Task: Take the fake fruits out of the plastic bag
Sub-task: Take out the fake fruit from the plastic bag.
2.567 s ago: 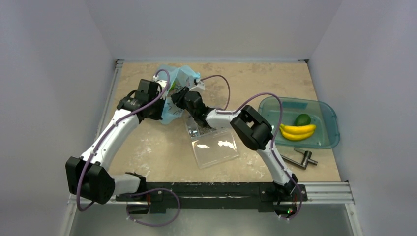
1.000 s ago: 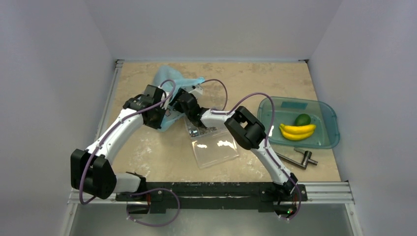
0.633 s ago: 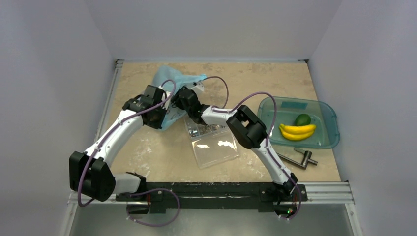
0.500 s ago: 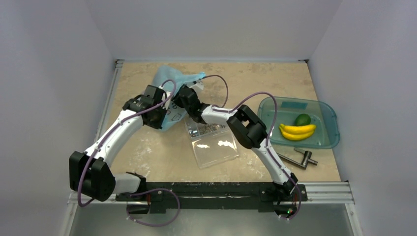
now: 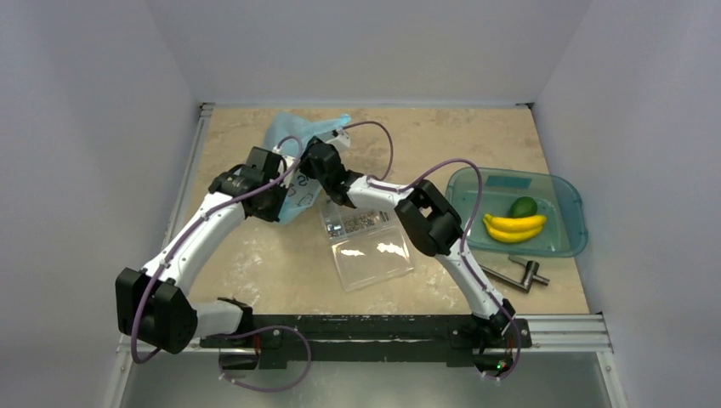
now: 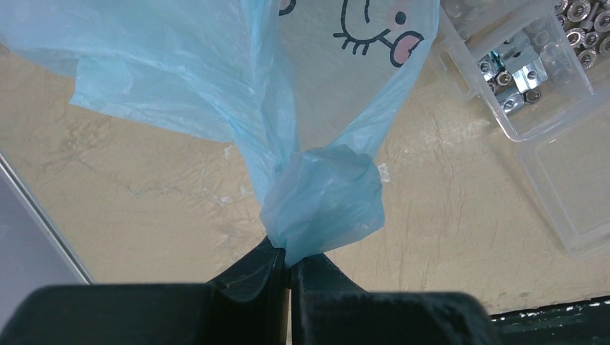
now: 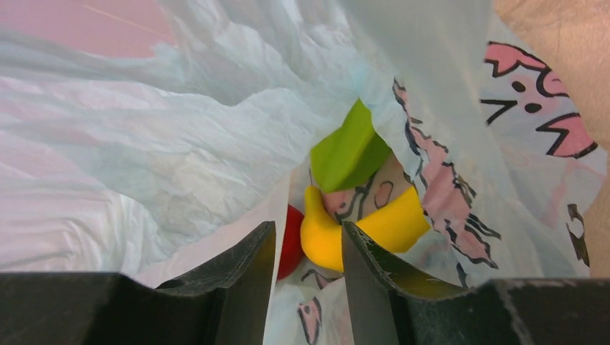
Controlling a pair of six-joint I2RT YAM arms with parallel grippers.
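Note:
The light-blue plastic bag (image 5: 299,140) lies at the back of the table. My left gripper (image 6: 290,260) is shut on a bunched corner of the bag (image 6: 321,203) and holds it up. My right gripper (image 7: 308,237) is open with its fingers inside the bag's mouth (image 7: 216,158). Just ahead of its jaws lie a yellow fruit (image 7: 360,226), a green fruit (image 7: 349,151) and a red fruit (image 7: 290,241), partly hidden by plastic folds. Yellow bananas (image 5: 513,227) and a green fruit (image 5: 523,206) lie in the teal tray (image 5: 476,180) on the right.
A clear plastic box (image 5: 378,259) with metal nuts (image 5: 357,223) lies open right beside the bag; it also shows in the left wrist view (image 6: 547,86). A grey metal tool (image 5: 519,274) lies in front of the tray. Walls close in the table's sides.
My right gripper has pushed farther back into the bag's mouth. The bag has stayed in about the same place. My left gripper has kept its hold on the corner.

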